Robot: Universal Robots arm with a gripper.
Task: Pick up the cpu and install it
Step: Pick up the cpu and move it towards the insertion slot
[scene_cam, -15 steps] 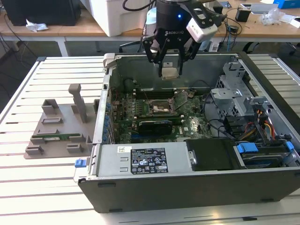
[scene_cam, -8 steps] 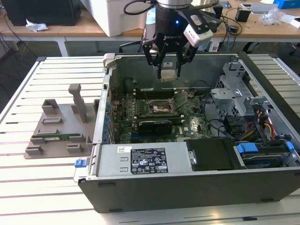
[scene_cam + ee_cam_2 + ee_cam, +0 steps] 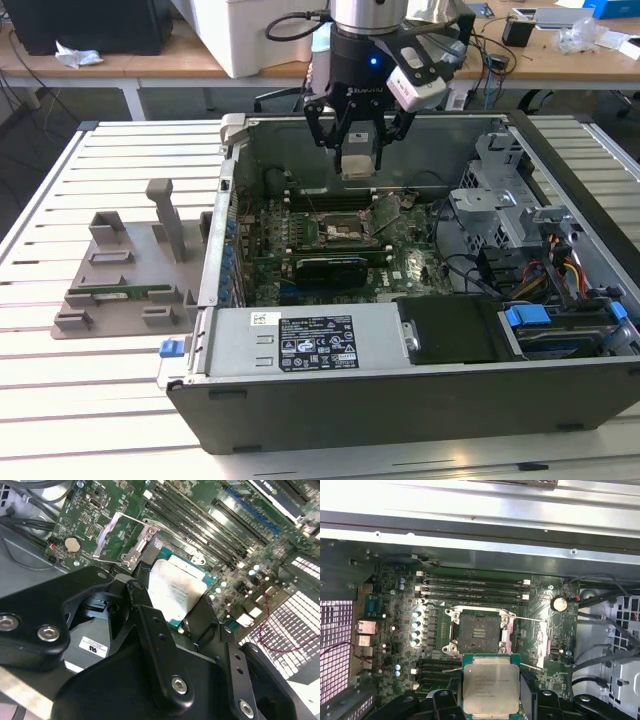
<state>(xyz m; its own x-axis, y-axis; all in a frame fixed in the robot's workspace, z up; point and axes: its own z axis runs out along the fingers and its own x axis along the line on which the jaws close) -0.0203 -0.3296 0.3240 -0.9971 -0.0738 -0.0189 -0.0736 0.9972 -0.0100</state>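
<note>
My gripper (image 3: 357, 158) hangs inside the open computer case (image 3: 400, 400), above the motherboard (image 3: 330, 240), shut on the cpu (image 3: 357, 166). The cpu (image 3: 490, 684) is a flat square chip with a silver-grey top and a green rim, held by two opposite edges between black fingers. In the first wrist view it sits just short of the open cpu socket (image 3: 479, 632), whose metal load plate (image 3: 538, 641) is flipped aside. In the second wrist view the cpu (image 3: 175, 592) hovers over the board, partly hidden by the gripper (image 3: 176, 602) body.
Memory slots (image 3: 472, 587) run beside the socket. A black expansion card (image 3: 330, 268) lies nearer the case front, with the power supply (image 3: 320, 342) beyond it. Cables and drive bays (image 3: 540, 260) crowd the exterior view's right. A grey tray (image 3: 125, 270) holds a green memory stick (image 3: 120, 293).
</note>
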